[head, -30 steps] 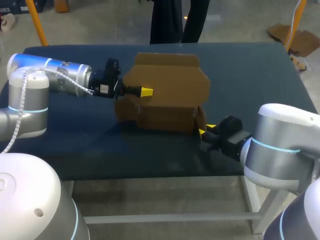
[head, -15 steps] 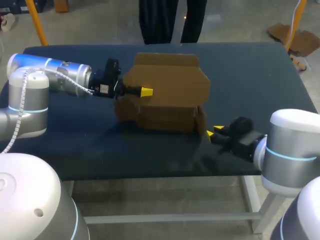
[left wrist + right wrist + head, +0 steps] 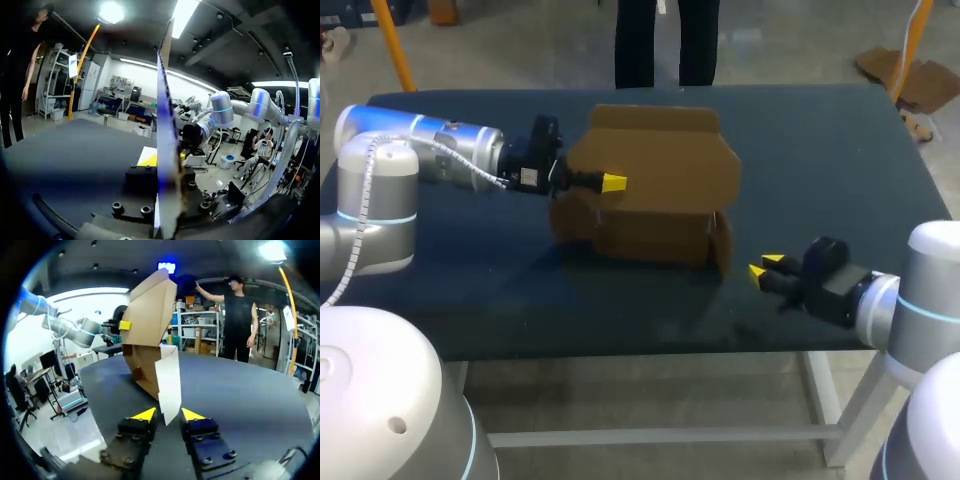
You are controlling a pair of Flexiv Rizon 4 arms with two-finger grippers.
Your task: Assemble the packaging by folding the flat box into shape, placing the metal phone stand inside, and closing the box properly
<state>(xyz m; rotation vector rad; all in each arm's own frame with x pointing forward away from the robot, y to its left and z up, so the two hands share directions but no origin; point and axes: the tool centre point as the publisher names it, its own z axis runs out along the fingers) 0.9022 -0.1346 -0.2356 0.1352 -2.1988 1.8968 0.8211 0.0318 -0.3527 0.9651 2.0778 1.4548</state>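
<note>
A brown cardboard box stands half folded in the middle of the table, its big lid flap raised and tilted. My left gripper is shut on that lid flap from the left; in the left wrist view the flap runs edge-on between the fingers. My right gripper hovers open near the table's front right, a short way from the box's small side flap. In the right wrist view that pale flap stands just ahead of the open gripper, untouched. No metal phone stand shows in any view.
The dark blue table carries only the box. Its front edge runs close under my right gripper.
My right gripper has drawn back to the right, away from the box's side flap, staying open. The left arm and the box have not moved.
</note>
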